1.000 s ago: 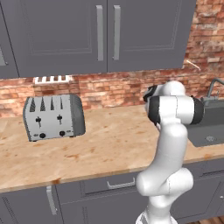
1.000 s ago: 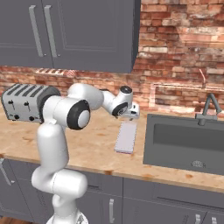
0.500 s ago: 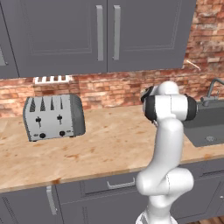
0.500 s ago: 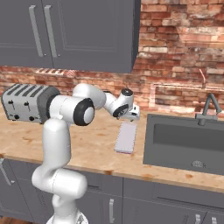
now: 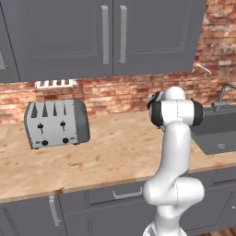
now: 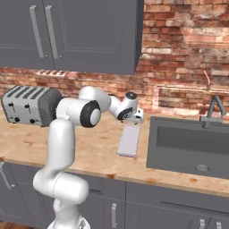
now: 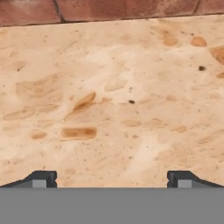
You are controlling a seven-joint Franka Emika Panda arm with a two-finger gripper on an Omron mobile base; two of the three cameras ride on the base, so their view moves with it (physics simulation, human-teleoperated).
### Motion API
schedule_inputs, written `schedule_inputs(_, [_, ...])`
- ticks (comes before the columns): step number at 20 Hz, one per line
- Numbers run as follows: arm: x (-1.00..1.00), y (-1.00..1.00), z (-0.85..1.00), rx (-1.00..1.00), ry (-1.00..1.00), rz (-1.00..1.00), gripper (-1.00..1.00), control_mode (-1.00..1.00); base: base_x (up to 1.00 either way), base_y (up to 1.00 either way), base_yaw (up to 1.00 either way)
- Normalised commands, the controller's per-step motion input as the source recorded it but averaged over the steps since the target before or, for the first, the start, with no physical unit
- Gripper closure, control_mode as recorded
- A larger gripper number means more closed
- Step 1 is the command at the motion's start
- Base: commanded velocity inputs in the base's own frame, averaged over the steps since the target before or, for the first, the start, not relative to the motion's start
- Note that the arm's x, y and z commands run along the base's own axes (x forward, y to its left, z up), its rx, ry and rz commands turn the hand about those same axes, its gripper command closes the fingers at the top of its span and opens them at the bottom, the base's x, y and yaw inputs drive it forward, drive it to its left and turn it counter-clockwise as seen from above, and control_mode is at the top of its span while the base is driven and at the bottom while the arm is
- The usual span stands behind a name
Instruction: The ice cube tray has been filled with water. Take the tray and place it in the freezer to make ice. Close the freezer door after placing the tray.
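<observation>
- Pincer point(image 6: 136, 118) hovers wide open, holding nothing, with the ice cube tray point(image 6: 129, 140) just below it on the worktop point(image 6: 94, 150).
- Best move now: drop straight down and straddle the tray's narrow sides.

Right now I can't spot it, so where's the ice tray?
In the right base view the tray lies flat on the counter, just left of the sink, below the hand.

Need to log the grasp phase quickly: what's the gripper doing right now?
Gripper: open, jaws wide apart, holding nothing; ice cube tray just below it, not yet gripped.
</observation>
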Motion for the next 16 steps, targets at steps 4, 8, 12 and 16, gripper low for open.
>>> schedule_inputs(4, [0.18, -0.07, -0.16, 0.00, 0.00, 0.00, -1.00, -1.00, 0.00, 0.00, 0.00])
schedule_inputs(8, [-0.09, -0.09, -0.28, 0.00, 0.05, 0.00, -1.00, -1.00, 0.00, 0.00, 0.00])
schedule_inputs(12, [-0.32, -0.01, -0.31, 0.00, 0.06, 0.00, -1.00, -1.00, 0.00, 0.00, 0.00])
schedule_inputs(16, [-0.45, -0.04, -0.27, 0.00, 0.04, 0.00, -1.00, -1.00, 0.00, 0.00, 0.00])
